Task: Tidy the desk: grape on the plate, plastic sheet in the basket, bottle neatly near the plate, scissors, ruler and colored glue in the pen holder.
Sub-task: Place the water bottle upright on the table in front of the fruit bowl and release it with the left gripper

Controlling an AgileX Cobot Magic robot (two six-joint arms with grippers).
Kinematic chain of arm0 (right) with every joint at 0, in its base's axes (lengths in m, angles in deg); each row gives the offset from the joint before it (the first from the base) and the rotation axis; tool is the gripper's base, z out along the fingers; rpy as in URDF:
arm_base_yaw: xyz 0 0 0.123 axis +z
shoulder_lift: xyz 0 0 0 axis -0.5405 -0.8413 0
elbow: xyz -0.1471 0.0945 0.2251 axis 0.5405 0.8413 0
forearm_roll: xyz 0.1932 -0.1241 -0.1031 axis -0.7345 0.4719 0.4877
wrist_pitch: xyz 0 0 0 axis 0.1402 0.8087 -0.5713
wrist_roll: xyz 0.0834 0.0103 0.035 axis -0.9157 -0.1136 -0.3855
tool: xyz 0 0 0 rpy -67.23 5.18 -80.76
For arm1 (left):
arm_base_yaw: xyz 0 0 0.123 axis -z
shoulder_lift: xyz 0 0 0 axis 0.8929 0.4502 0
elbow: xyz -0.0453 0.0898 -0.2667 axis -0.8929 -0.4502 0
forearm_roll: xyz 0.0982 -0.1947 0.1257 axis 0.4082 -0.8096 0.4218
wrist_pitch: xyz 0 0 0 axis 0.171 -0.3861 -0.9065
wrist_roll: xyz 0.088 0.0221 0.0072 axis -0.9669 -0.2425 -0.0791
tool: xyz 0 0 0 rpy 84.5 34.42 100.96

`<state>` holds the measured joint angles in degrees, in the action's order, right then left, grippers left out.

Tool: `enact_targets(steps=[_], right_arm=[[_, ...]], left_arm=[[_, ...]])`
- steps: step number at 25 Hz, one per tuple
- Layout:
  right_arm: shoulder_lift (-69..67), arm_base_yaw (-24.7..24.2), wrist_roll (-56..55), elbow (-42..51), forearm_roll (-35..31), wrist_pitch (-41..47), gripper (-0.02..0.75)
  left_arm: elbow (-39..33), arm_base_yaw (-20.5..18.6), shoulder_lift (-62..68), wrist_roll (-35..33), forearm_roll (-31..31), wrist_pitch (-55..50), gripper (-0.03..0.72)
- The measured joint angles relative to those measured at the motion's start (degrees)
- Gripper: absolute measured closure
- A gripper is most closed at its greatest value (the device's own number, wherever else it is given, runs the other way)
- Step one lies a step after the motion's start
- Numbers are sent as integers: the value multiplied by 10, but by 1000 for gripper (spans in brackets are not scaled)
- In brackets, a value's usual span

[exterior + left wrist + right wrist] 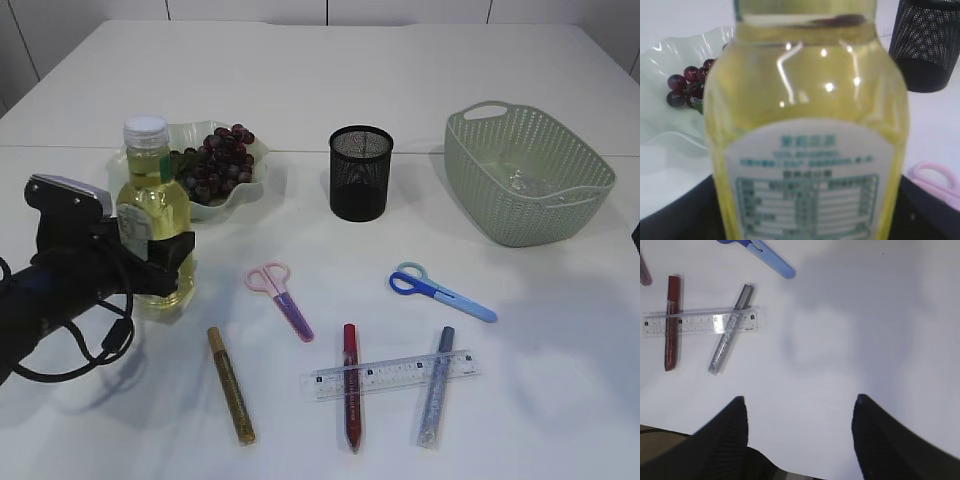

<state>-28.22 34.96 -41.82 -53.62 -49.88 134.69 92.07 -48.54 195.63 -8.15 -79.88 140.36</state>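
My left gripper point(160, 262) is shut on the bottle point(152, 215) of yellow liquid, which stands upright just in front-left of the plate point(245, 198). The bottle fills the left wrist view point(805, 100). The grapes point(215, 165) lie on the plate. The plastic sheet point(525, 182) lies in the green basket point(470, 190). Pink scissors point(280, 290), blue scissors point(440, 290), the ruler point(390, 375) and gold point(230, 385), red point(350, 385) and silver point(435, 385) glue lie on the table. My right gripper point(800, 410) is open and empty above bare table.
The black mesh pen holder point(360, 172) stands between the plate and the basket. The ruler point(700, 321) lies across the red and silver glue sticks. The left arm's cable loops on the table at the front left.
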Motion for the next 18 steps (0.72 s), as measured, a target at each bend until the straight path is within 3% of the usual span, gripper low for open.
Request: enact_targets(steps=[10,18], right_arm=[[0,0,1,0,-2,5,229],[0,0,1,0,-2,5,229]], left_arm=[[0,0,-9,-1,4,15,95],[-35,0,-101,16,7,15,96]])
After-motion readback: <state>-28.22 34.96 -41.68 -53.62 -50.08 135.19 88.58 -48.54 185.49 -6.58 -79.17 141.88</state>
